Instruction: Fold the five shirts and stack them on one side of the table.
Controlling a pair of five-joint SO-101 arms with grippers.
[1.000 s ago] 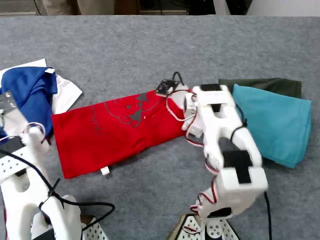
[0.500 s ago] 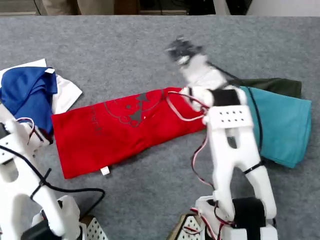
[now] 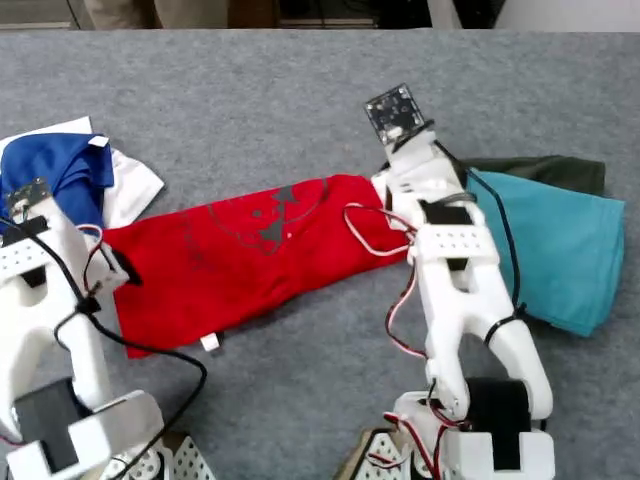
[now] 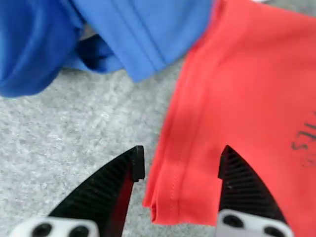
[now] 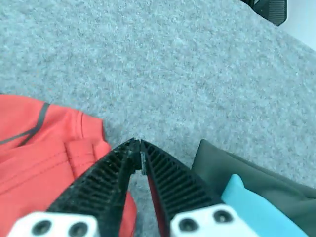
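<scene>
May pinch only one layer at 9 o'clock hem of red shirt [image 4: 237,89] with spread left gripper [image 4: 181,159]; right gripper [image 5: 140,146] pressed together.

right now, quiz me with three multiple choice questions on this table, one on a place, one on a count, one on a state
1. The teal shirt lies
A. on the dark green shirt
B. on a plate
C. alone on bare table

2. How many shirts show in the high view?
A. three
B. five
C. seven

3. The left gripper is
A. open, astride the hem of the red shirt
B. shut on a towel
C. shut on nothing

Answers:
1. A, since a dark green edge pokes out from under the teal one.
2. B, counting the white shirt, the blue shirt on top of it, then the red, teal and dark green ones.
3. A, because its two fingers stand apart on either side of the red hem in the left wrist view.
</scene>
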